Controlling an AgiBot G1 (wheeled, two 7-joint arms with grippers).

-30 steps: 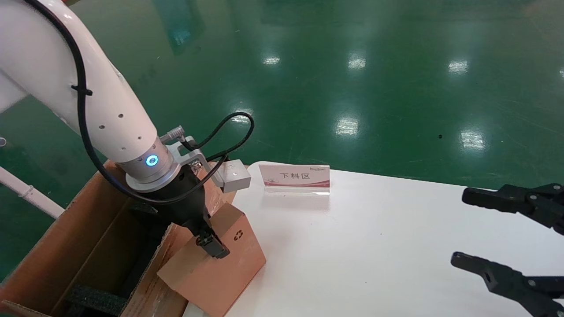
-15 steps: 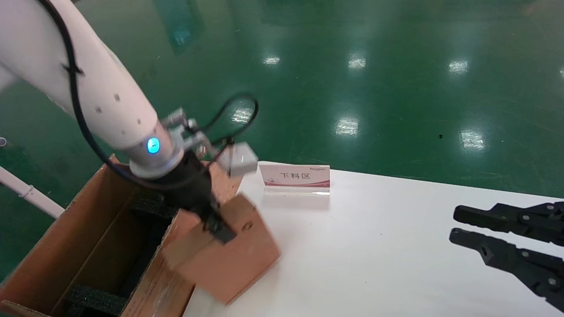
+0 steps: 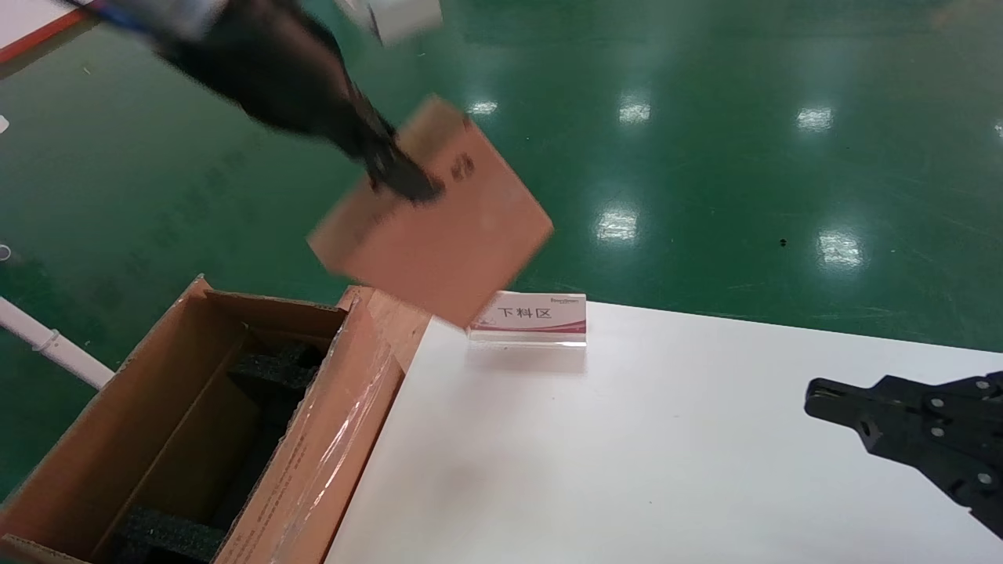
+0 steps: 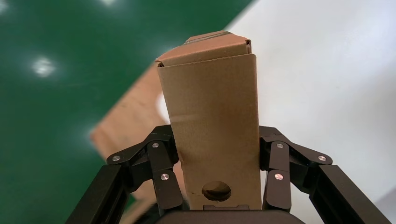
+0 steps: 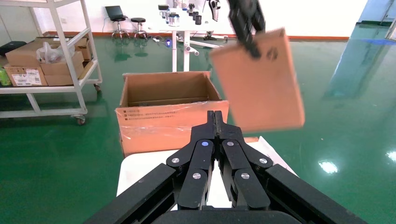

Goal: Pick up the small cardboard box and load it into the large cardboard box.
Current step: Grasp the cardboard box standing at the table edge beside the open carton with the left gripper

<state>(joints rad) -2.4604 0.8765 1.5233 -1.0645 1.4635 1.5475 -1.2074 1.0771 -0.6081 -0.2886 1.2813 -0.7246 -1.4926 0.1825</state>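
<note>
My left gripper is shut on the small cardboard box and holds it tilted, high in the air above the far corner of the white table. In the left wrist view the small box stands clamped between both fingers of that gripper. The large cardboard box stands open below and to the left, with black foam inside. My right gripper is shut and empty over the table's right side. The right wrist view shows that gripper, the large box and the lifted small box.
A red-and-white sign stand sits at the table's far edge, just under the held box. A white pipe runs left of the large box. Green floor lies beyond. A shelf trolley with cartons stands far off.
My left gripper has risen fast with the small box, from the table edge beside the large box to high above it. My right gripper has shut.
</note>
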